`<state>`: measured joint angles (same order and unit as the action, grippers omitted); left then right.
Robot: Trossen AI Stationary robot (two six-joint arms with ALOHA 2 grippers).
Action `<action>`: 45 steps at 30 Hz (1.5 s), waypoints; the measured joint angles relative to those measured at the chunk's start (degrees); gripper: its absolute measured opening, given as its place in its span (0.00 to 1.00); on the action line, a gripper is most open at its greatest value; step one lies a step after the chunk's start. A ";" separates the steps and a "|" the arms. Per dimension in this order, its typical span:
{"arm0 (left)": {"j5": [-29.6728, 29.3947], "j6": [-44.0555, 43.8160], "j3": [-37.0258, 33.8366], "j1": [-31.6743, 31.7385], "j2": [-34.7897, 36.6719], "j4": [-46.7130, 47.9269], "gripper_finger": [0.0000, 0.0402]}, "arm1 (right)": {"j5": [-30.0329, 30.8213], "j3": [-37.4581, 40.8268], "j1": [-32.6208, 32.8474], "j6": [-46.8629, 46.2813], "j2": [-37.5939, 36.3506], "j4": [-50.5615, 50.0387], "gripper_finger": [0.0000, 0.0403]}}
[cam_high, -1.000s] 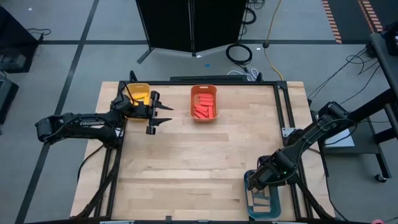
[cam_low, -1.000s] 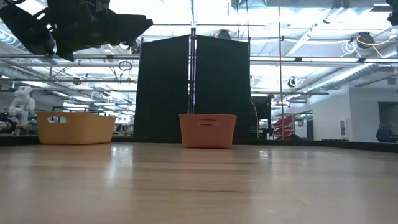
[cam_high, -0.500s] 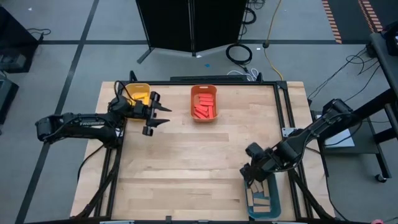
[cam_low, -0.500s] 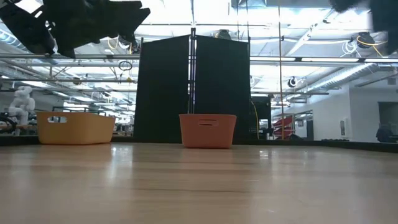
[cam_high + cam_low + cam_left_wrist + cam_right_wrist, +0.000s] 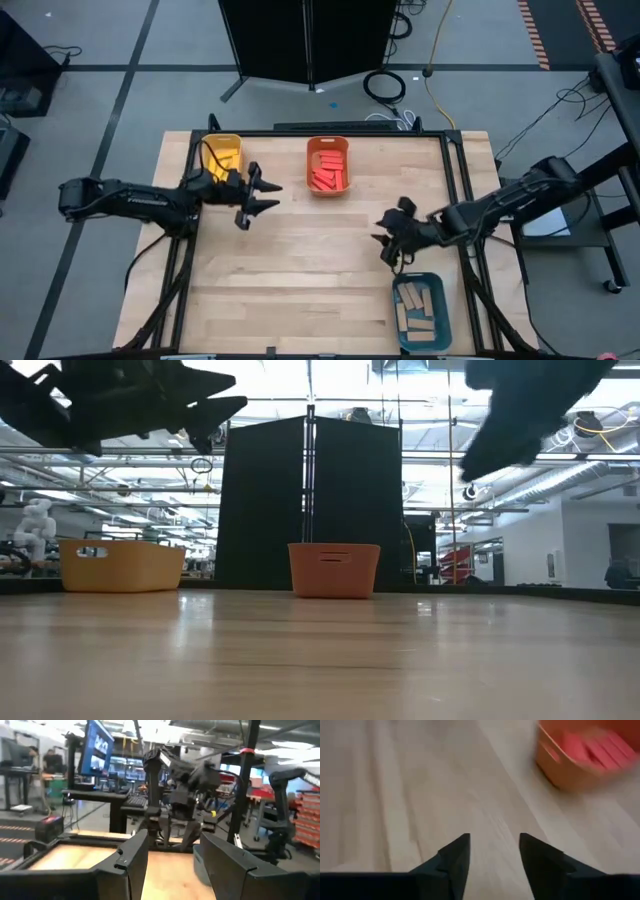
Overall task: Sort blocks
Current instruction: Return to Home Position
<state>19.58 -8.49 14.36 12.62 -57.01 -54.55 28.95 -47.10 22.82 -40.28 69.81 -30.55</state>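
Observation:
Red blocks (image 5: 330, 172) lie in the orange bin (image 5: 329, 165) at the table's far middle, and they also show in the right wrist view (image 5: 592, 750). Tan blocks (image 5: 418, 312) lie in the teal bin (image 5: 420, 310) at the near right. My left gripper (image 5: 268, 196) hovers open above the table, between the yellow bin (image 5: 222, 152) and the orange bin, with nothing between its fingers (image 5: 170, 850). My right gripper (image 5: 383, 240) hangs open over bare wood beyond the teal bin, tilted down, and is empty (image 5: 494, 845).
The yellow bin (image 5: 122, 565) and the orange bin (image 5: 334, 569) stand along the far edge. Bare wooden tabletop (image 5: 300, 270) spreads across the middle and the near left. A black frame rail (image 5: 460, 170) runs along the table's right side.
My right gripper has swung from over the teal bin toward the table's middle and far side, rolling about its own line, and the bin with its tan blocks is now uncovered. My left gripper has shifted a little toward the right and the near edge and has rolled.

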 joint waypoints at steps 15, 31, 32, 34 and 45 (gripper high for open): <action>-21.93 1.63 -0.43 -14.02 1.41 8.57 0.44 | -21.95 16.97 -20.09 42.53 -2.91 53.81 0.02; -28.43 2.51 -13.85 -9.56 29.76 21.73 0.44 | -26.11 31.84 -30.54 36.20 -6.38 68.12 0.00; -28.14 2.80 -13.85 -8.96 30.88 23.74 0.44 | -26.36 34.39 -31.19 35.28 -7.31 70.99 0.00; -27.38 2.60 -13.85 -7.82 33.08 27.01 0.44 | -26.39 38.30 -32.52 33.43 -9.59 75.79 0.00; -27.14 -0.14 -13.87 -2.03 46.21 42.56 0.44 | -27.85 44.02 -38.58 31.74 -25.42 64.17 0.00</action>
<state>-7.56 -8.62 0.49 10.59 -10.81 -11.99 1.10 -3.08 -15.76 -8.54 44.39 33.62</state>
